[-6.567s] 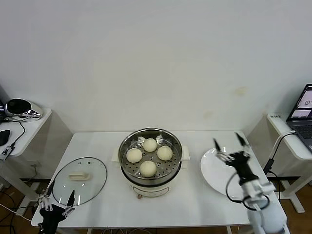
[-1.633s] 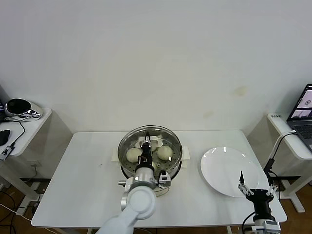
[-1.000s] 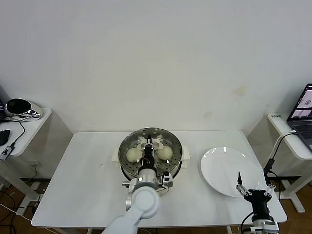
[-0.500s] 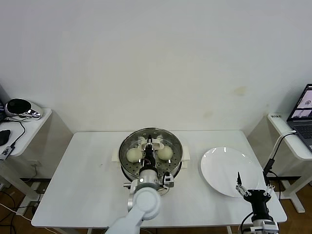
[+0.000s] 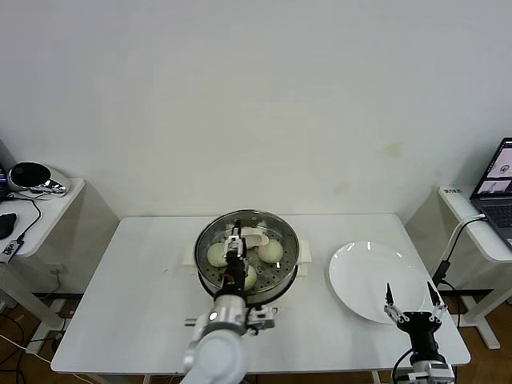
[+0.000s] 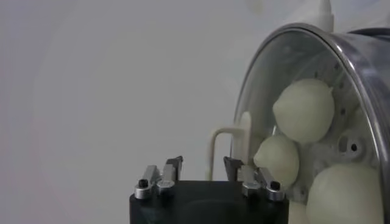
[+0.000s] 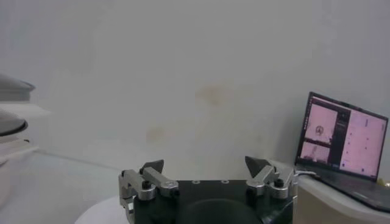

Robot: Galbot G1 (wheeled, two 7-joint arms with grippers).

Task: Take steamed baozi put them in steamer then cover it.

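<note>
The steamer (image 5: 289,272) stands mid-table with the glass cover (image 5: 272,232) on it. The cover's cream handle (image 5: 255,238) is at its centre. Three baozi (image 5: 270,250) show through the glass, and a back one is partly hidden. My left gripper (image 5: 234,245) is open and empty, just in front of the handle, above the cover's near side. In the left wrist view the left gripper (image 6: 202,163) has nothing between its fingers, with the handle (image 6: 244,137) and baozi (image 6: 303,111) beyond. My right gripper (image 5: 410,293) is open and empty at the plate's front edge; it also shows in the right wrist view (image 7: 204,163).
A flat white plate (image 5: 364,276) lies on the table's right side. A side table at the left holds a shiny dark object (image 5: 30,176). A laptop (image 5: 498,182) stands on a desk at the far right. A white wall is behind.
My left gripper has let go of the cover's handle and is still close to it. The cover stays on the steamer. My right gripper's fingers are wide open.
</note>
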